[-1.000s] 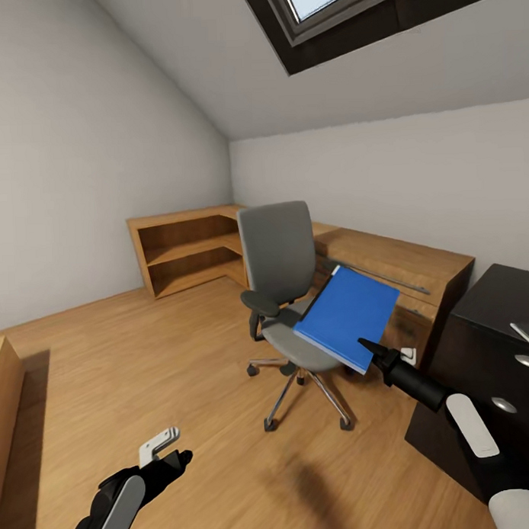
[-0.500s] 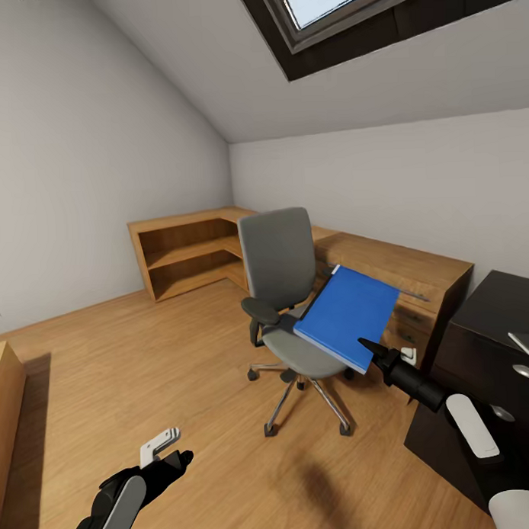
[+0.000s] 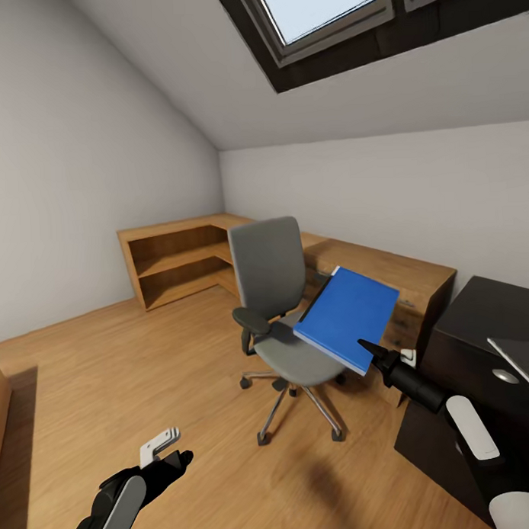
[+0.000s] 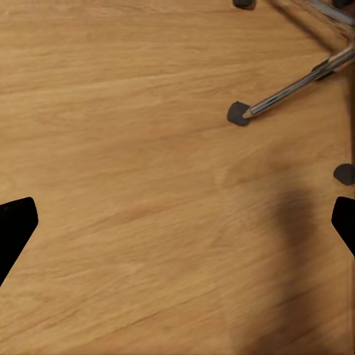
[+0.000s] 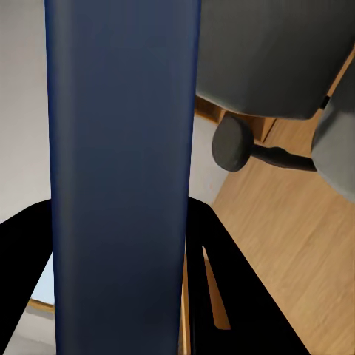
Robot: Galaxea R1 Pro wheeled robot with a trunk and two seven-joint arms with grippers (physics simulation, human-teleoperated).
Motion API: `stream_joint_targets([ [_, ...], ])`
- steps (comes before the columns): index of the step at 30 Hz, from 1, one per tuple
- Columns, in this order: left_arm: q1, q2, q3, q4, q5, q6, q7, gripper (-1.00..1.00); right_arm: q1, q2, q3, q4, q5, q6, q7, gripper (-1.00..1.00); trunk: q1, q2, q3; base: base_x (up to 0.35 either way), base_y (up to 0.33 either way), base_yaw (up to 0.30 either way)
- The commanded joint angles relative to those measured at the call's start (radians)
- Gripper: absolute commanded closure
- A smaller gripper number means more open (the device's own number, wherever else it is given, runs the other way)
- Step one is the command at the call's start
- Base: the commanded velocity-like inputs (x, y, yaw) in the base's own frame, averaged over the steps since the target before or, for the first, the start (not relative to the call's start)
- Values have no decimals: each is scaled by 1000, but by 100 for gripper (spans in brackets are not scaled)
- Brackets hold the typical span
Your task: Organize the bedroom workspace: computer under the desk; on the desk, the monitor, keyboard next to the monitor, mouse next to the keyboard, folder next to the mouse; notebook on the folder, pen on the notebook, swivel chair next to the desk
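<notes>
Folder: flat bright blue rectangular folder w/ thin white edge, held up in the air, tilted, above the seat's right side, just in front of the low light-wood cabinet.
R claw: my right gripper clamped on folder's lower corner; wrist cam shows the blue slab betw. my black fingers.
Chair: grey upholstered swivel chair w/ black armrests, star base on castors, on the wood plank floor.
Desk: black-topped desk at right, silver knobs, well apart from chair.
L claw: my left gripper low over floor, fingers apart, nothing betw. them; chair's metal leg near.
</notes>
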Motion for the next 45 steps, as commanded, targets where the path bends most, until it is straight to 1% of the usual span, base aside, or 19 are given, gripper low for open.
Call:
stream_joint_targets([
  [1,-1,1,-2,-1,11,1,10,-100,-1,1,-2,0,-1,6,1,100,-4,7,2,0,0,-13],
  [20,-1,1,1,3,12,0,11,-100,-1,-1,-2,2,-2,6,1,100,-77,140,62,0,0,-2],
  [23,-1,1,3,37,13,-2,9,-100,-1,-1,-2,1,-2,6,1,100,-88,161,72,0,0,0],
  [26,-1,4,3,126,11,-14,5,-100,-1,-1,-1,-13,-2,6,-1,100,-100,182,81,0,0,0],
  [27,-1,5,3,144,11,-19,5,-100,-1,-1,-1,-20,-2,6,-2,100,-104,189,84,0,0,0],
  [29,-1,5,4,183,10,-35,4,-100,-1,-1,0,-39,-3,7,-5,100,-111,203,90,0,0,0],
  [30,-1,5,3,222,10,-60,3,-100,-1,0,2,-62,-4,7,-7,100,-115,210,93,0,0,0],
  [31,-1,4,3,240,9,-76,2,-100,-1,1,3,-75,-4,8,-9,100,-119,217,97,0,0,0],
  [32,-1,3,2,270,4,-113,1,-100,-1,2,4,-99,-4,9,-18,100,-123,224,100,0,0,0],
  [34,-1,3,-4,294,-3,-155,0,-100,-1,2,5,-119,-5,10,-34,100,-131,238,106,0,0,0],
  [35,-1,2,-12,316,-13,-199,-1,-100,-1,3,5,-135,-6,14,-57,100,-134,245,109,0,0,0],
  [37,-1,2,-23,336,-26,-239,-1,-100,-1,4,6,-149,-8,25,-86,100,-142,259,115,0,0,0],
  [38,-1,2,-32,356,-41,-275,-2,-100,-2,4,6,-164,-9,43,-122,100,-146,266,119,0,0,0],
  [41,-1,2,-41,383,-62,-320,-2,-100,-6,5,6,-193,-10,81,-187,100,-157,287,128,0,0,0],
  [42,-1,2,-44,400,-72,-346,-2,-100,-10,5,6,-214,-10,108,-237,100,-161,294,131,0,0,0],
  [44,-1,2,-47,420,-79,-367,-2,-100,-20,5,6,-234,-12,132,-285,100,-169,308,137,0,0,0],
  [45,-1,1,-51,444,-85,-381,-1,-100,-35,5,6,-255,-15,152,-324,100,-173,315,140,0,0,0],
])
